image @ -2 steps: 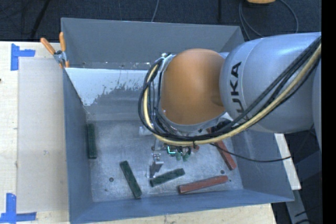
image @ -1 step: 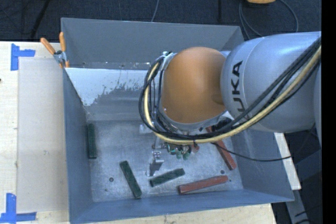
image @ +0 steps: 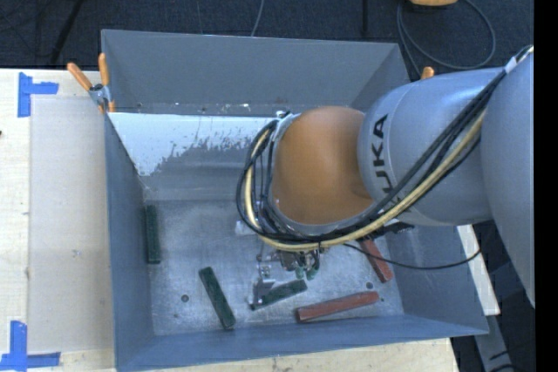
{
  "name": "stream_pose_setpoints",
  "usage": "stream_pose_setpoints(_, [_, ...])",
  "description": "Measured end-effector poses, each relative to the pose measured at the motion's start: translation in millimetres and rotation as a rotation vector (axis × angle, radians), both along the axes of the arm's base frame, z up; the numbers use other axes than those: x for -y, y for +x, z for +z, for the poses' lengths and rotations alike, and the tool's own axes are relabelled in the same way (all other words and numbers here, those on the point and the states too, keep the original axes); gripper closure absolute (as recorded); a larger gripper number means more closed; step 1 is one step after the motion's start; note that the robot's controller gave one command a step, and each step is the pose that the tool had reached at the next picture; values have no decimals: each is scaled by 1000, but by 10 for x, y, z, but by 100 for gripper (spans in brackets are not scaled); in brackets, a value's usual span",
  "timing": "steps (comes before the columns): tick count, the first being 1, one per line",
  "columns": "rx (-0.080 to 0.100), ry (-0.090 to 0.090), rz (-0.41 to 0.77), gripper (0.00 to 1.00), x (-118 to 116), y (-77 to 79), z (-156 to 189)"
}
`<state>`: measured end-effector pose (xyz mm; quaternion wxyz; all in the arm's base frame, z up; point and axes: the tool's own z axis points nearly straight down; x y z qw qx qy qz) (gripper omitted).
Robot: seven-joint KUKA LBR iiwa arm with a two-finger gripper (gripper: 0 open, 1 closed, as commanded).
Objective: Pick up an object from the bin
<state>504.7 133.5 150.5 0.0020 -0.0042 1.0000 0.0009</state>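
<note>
Orange cover (image: 318, 165) tops my gripper (image: 286, 273), opening I cannot tell; dark green bar (image: 281, 294) beneath runs lower-left to upper-right.

The grey metal bin (image: 244, 74) has a paler floor, scuffed and flecked with dark specks. 3 flat sticks are dark green: the left stick (image: 153, 233), the front stick (image: 216, 298) and the stick under the wrist (image: 283, 293). 2 flat bars are reddish brown: the front bar (image: 338, 307) and the right bar (image: 377, 262). The rounded wrist cover (image: 318, 165) is orange, the arm (image: 453, 161) silver-grey with black lettering, its cables (image: 253, 187) black and pale yellow.
</note>
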Motion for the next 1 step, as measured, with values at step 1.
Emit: stream_pose_setpoints(1, [-2,-1,-49,0,194,99,-602])
